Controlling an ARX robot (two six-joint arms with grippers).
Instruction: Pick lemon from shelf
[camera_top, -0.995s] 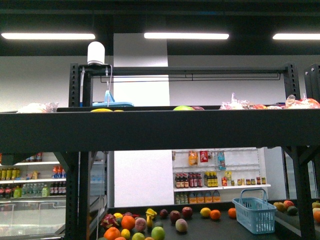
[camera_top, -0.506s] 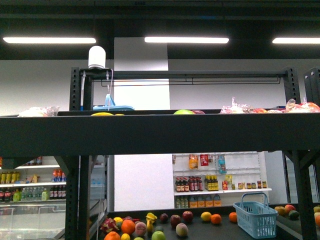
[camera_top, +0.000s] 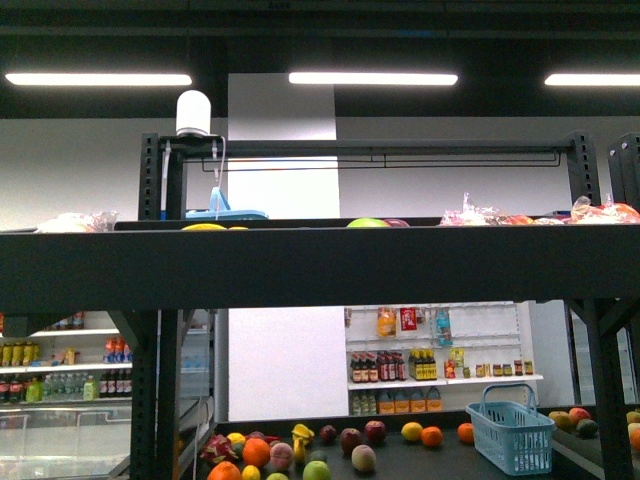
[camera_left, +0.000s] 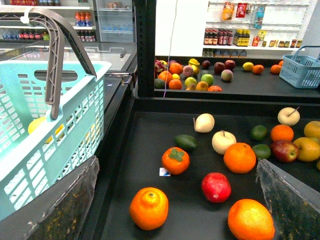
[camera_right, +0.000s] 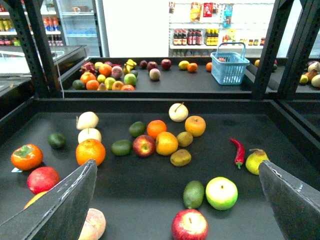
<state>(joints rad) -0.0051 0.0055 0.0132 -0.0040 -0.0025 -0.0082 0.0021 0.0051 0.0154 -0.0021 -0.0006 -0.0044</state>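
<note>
Beside the red apple (camera_right: 144, 145), touching it, I see the lemon (camera_right: 166, 143) on the dark deck of the shelf (camera_right: 150, 195), with an orange (camera_right: 156, 128) just behind the apple. My right gripper (camera_right: 176, 170) and left gripper (camera_left: 176, 165) both have their fingers spread wide, holding nothing.

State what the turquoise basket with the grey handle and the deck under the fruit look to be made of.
The turquoise basket looks like moulded plastic: slotted lattice walls, slightly glossy, and a smooth grey handle that looks like plastic too. The shelf deck has a matte, dark, flat surface with raised edges; probably painted metal or a liner over it, but the pictures cannot settle which.
</note>
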